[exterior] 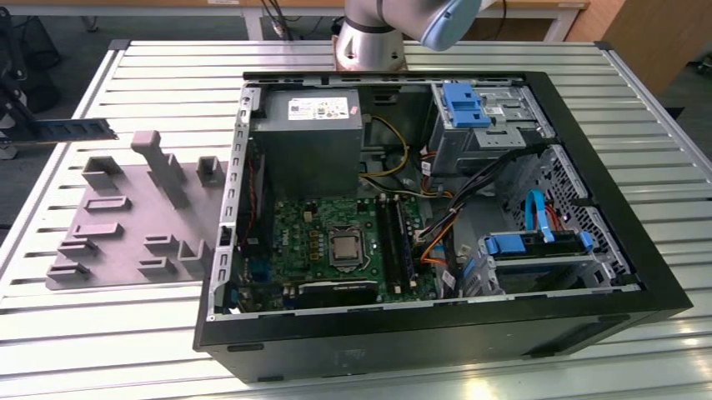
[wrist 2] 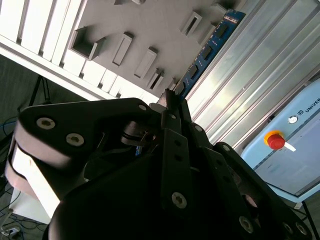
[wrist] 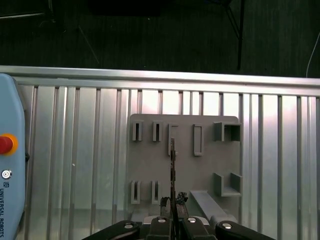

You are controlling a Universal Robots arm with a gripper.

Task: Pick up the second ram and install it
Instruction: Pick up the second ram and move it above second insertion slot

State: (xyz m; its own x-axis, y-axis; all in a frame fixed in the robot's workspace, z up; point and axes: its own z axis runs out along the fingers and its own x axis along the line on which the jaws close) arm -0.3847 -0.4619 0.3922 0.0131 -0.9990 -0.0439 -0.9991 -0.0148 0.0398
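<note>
Clearly the hand [wrist 2: 170, 102] is pinching the second ram [wrist 2: 209, 51] near one end. Its dark fingers are pressed onto the board's two flat faces, and the rest of the stick juts out free. In the exterior view the second ram [exterior: 72, 129] hangs in the air at the exterior view's left, over the left edge of the desk [exterior: 145, 333]. It is just beyond the fixture plate [exterior: 122, 221] and well apart from the open computer case [exterior: 445, 329]. In the first wrist view it shows edge-on above the plate.

By my judgement, this carry calls for a pinch square on the faces, since the long free end would lever any slip into a twist. The black slots [exterior: 395, 237] sit deep among cables, so the case walls deserve a wide berth.

The ram is a thin, rigid blue board with a row of flat dark chips. The plate is matt grey plastic with open rectangular pockets and upright blocks. The desk is ribbed bright aluminium that throws glare. The hand is matt black with round bolt heads.
</note>
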